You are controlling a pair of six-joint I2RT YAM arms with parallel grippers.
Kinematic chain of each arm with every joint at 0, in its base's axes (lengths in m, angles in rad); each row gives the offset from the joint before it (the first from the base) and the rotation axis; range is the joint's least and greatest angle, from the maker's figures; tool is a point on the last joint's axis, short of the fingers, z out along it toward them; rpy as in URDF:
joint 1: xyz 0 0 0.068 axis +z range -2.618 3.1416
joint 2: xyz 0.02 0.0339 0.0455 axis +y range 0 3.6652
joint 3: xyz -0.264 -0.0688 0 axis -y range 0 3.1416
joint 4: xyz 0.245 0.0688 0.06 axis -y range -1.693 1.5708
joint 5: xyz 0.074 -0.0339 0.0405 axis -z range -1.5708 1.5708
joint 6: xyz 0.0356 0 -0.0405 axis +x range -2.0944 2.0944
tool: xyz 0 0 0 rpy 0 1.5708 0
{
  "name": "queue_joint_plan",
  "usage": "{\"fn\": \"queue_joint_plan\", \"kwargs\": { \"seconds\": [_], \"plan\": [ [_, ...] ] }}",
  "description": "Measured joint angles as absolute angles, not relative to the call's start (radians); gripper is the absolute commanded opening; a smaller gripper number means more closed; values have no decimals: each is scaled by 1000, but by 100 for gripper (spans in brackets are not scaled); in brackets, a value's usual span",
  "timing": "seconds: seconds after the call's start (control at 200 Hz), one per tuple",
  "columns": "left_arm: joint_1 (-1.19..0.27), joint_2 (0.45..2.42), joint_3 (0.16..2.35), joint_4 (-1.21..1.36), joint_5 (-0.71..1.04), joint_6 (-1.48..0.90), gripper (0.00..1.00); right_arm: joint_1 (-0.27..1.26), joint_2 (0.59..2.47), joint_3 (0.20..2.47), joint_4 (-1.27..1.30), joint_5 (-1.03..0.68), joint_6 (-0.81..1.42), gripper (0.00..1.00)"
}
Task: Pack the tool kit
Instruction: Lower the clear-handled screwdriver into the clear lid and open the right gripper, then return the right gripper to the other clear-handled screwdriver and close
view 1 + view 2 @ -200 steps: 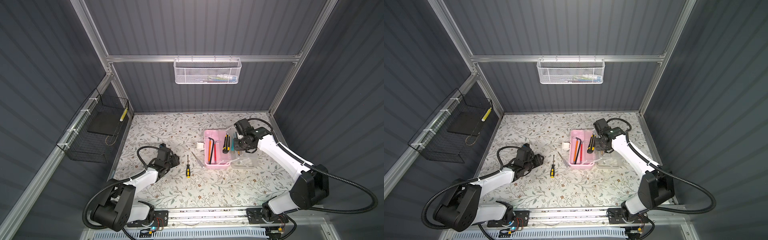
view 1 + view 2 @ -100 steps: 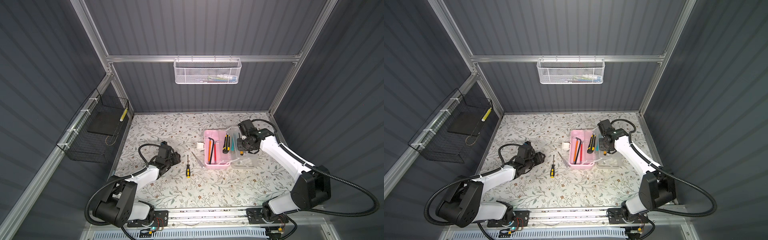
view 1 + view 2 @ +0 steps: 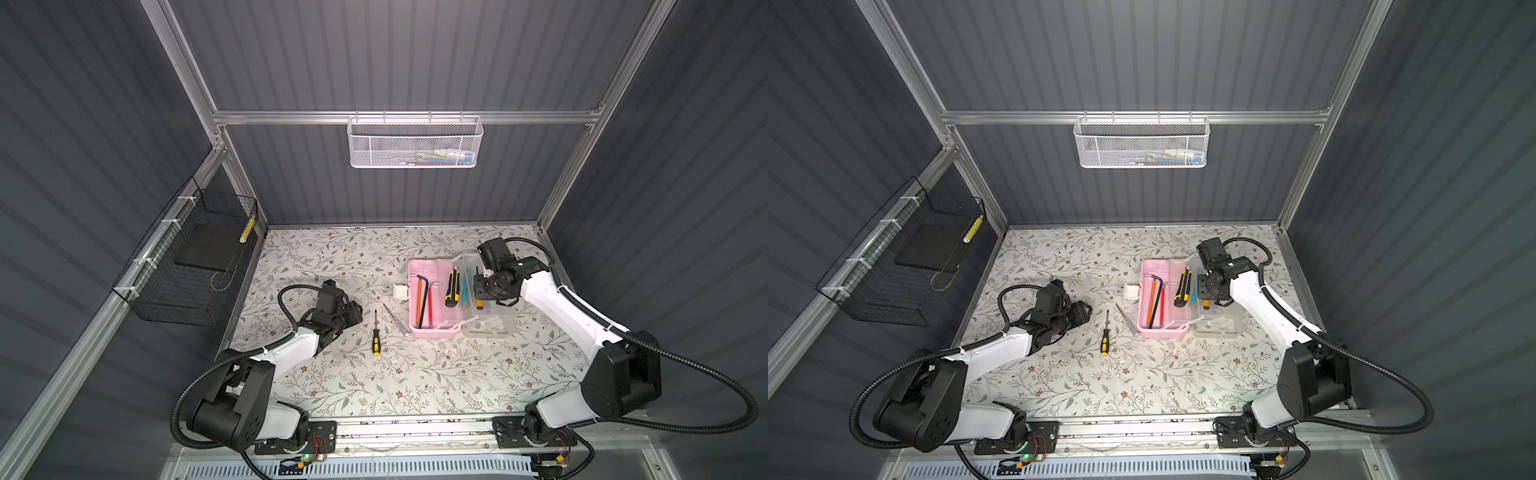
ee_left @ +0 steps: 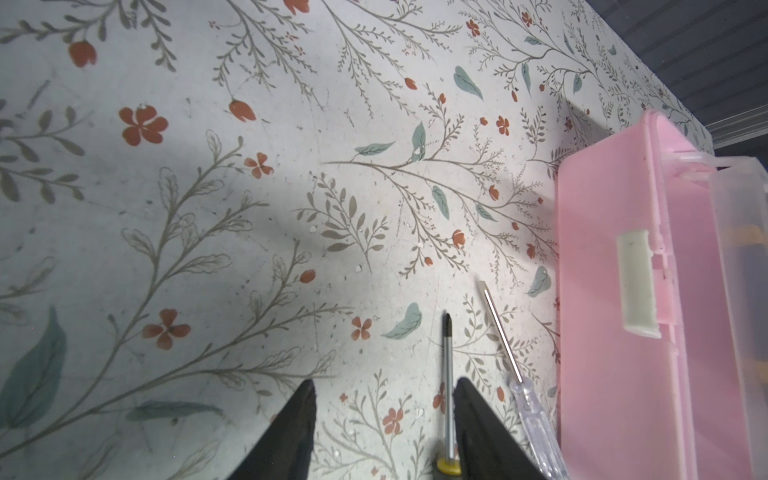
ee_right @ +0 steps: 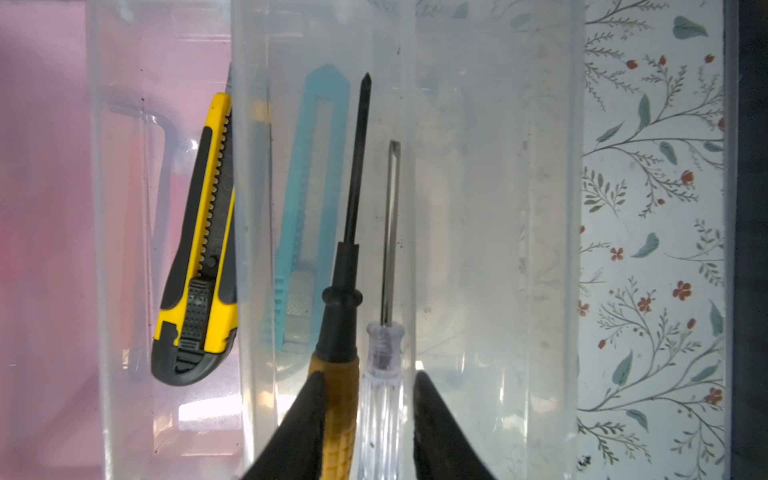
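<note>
Floral tabletop, white basket, contents indistinct, screwdriver handles cut off

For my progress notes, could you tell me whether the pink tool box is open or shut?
Open: the clear lid lies folded back beside the pink base, leaving its inside uncovered.

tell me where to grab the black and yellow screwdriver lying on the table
Take the black and yellow screwdriver by its thick handle, the end nearest the robot's base, from straight above with the left tool, jaws across its width. It lies flat on the table, and the slim shaft would likely slip. The clear-handled screwdriver lies close beside it.
</note>
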State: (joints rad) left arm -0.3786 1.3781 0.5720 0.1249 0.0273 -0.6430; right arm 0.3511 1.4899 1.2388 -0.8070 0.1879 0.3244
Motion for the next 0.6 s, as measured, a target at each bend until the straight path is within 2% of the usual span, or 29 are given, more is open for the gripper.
{"fn": "queue_joint_plan", "kwargs": {
  "seconds": [0.23, 0.425, 0.6],
  "plan": [
    [-379, 1380, 572, 124, 46, -643, 55, 395, 1447, 1284, -808, 164, 319, 38],
    [-379, 1380, 572, 120, 72, -643, 55, 584, 1469, 1390, -796, 163, 306, 46],
    [-379, 1333, 550, 106, 72, -643, 56, 749, 1610, 1494, -761, 131, 306, 48]
  ]
}}
